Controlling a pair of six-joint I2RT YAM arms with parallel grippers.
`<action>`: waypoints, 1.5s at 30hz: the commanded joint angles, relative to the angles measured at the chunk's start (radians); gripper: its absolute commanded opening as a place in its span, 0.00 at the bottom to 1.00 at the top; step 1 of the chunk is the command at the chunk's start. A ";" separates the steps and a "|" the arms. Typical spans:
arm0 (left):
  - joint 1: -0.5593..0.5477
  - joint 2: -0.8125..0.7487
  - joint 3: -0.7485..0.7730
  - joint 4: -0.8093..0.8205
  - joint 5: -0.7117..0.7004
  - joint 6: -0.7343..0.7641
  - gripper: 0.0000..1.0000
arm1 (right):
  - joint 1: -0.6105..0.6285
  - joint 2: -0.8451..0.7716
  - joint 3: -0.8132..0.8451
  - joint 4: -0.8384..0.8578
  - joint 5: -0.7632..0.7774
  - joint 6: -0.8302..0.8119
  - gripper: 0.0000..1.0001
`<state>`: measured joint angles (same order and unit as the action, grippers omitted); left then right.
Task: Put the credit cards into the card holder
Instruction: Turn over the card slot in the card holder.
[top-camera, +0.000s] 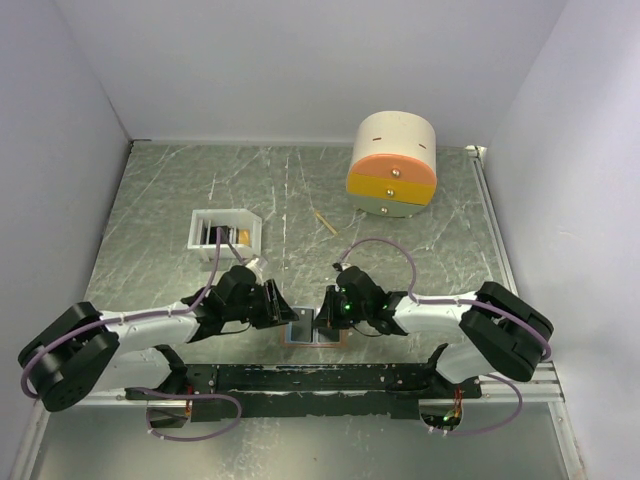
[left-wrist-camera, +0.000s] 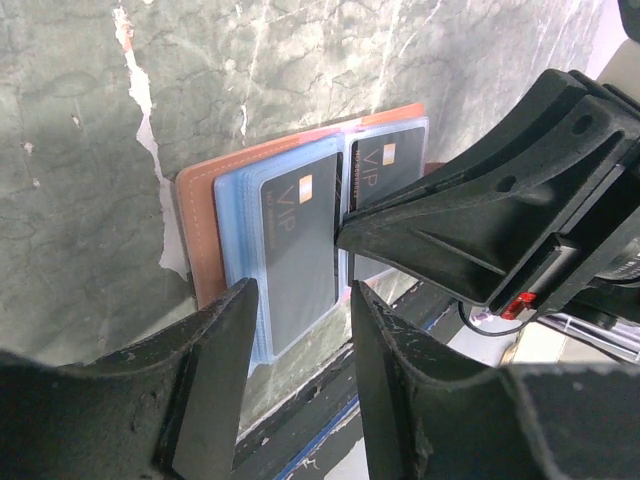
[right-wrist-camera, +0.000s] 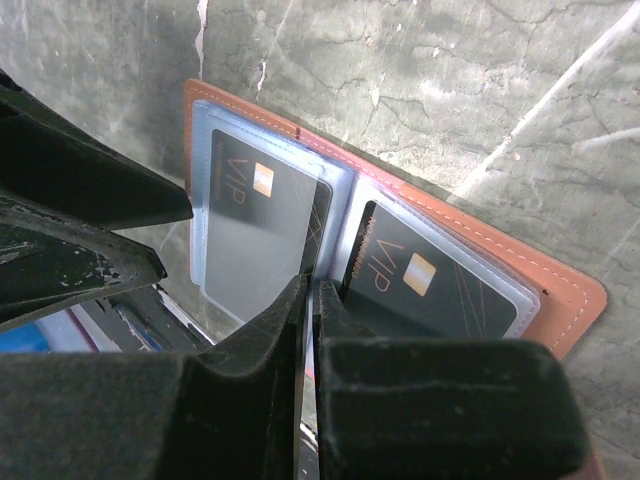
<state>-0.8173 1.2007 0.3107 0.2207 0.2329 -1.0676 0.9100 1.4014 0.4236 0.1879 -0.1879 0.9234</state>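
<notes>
Black VIP credit cards (left-wrist-camera: 300, 250) seated in the open card holder (right-wrist-camera: 560, 300) at the table (top-camera: 200, 190) edge, with left gripper (left-wrist-camera: 300, 290) released above one, right gripper (right-wrist-camera: 310, 290) clenched at the fold; next, likely fetching another card

We see two arms built alike, with white shells on the long links and bulky black housings at the joints. A lilac cable (top-camera: 380, 241) arches behind the right gripper (top-camera: 326, 312), and another (top-camera: 217, 262) rises behind the left gripper (top-camera: 284, 314). Small green lights (top-camera: 349, 297) glow just behind the right gripper. Up close, the left gripper's fingers (left-wrist-camera: 215, 380) are matte black wedges with flat inner faces. The right gripper's body shows moulded ribs, round recessed holes and a small red tab (left-wrist-camera: 517, 303). Pale scuffs (right-wrist-camera: 100, 262) mark the left gripper's black edges.
</notes>
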 joint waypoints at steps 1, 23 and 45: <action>-0.005 0.023 -0.007 0.049 0.005 -0.003 0.53 | 0.007 0.013 -0.034 -0.008 0.014 0.002 0.05; -0.007 0.041 0.005 0.205 0.166 -0.061 0.54 | 0.016 0.020 -0.059 0.033 0.011 0.025 0.04; -0.010 0.107 0.084 0.229 0.215 -0.040 0.51 | 0.041 -0.253 -0.077 -0.102 0.205 -0.018 0.30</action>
<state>-0.8185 1.2819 0.3553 0.3786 0.4141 -1.1160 0.9440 1.2469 0.3618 0.1818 -0.0887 0.9310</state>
